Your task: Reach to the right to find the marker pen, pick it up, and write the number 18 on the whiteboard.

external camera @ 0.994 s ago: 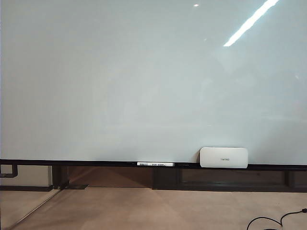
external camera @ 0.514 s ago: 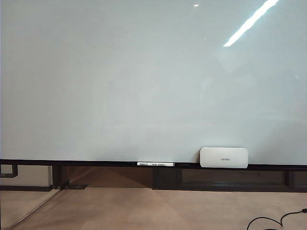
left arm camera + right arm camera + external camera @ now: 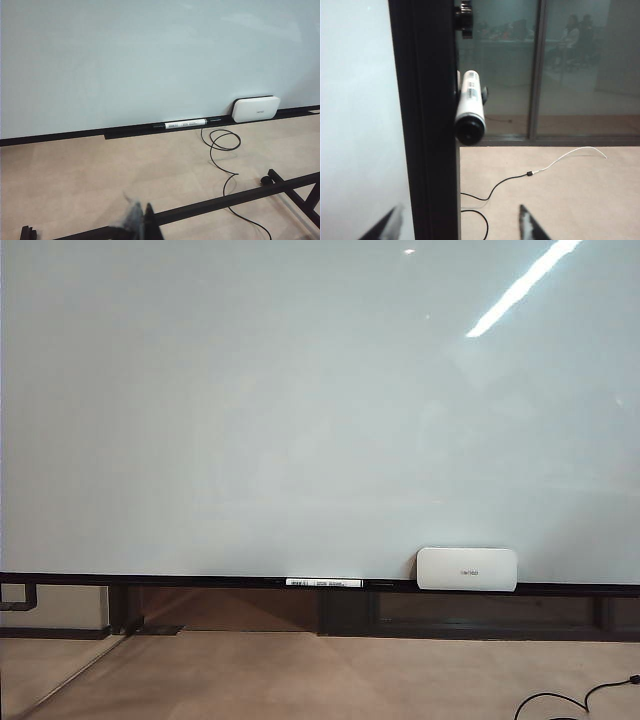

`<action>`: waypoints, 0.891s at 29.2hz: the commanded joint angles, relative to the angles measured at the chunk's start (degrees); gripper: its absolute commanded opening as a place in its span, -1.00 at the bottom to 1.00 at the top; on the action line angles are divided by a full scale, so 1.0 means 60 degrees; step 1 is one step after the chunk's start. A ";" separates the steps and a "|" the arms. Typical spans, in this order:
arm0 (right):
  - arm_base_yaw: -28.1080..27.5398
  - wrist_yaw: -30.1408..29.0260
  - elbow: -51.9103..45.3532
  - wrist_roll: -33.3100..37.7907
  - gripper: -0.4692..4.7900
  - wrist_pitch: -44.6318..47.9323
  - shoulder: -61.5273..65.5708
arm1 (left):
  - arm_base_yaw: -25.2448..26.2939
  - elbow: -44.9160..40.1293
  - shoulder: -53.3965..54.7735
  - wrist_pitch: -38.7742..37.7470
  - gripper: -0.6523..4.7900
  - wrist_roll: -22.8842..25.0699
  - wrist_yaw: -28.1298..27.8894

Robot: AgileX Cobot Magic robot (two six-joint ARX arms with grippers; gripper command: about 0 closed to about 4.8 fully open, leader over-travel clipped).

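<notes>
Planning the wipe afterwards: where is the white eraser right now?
The eraser sits on the whiteboard's black bottom rail, right of centre in the exterior view, just right of the white labelled marker. No gripper is near it.

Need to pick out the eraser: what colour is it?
White eraser with a dark backing edge; left wrist view shows it best.

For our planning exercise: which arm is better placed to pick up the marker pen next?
Right. The right gripper is open, facing the marker pen on the whiteboard edge; the left gripper sits low, far from the board.
</notes>
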 commanded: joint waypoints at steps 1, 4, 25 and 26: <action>0.0091 0.0036 0.0036 0.0033 0.26 0.0219 -0.0302 | -0.0011 0.0022 0.0007 0.0120 -0.78 0.0018 -0.0029; 0.0178 0.0142 0.0036 0.0036 0.26 0.0226 -0.0510 | -0.0011 0.0022 0.0007 0.0066 -0.78 0.0022 -0.0033; 0.0525 0.0922 0.1534 -0.0648 0.26 -0.1993 -0.0561 | -0.0007 0.0022 0.0007 -0.0033 -0.78 0.0011 -0.0109; 0.0539 0.0998 0.1661 -0.0805 0.26 -0.2291 -0.0561 | -0.0007 0.0022 0.0007 -0.0036 -0.78 -0.0004 -0.0109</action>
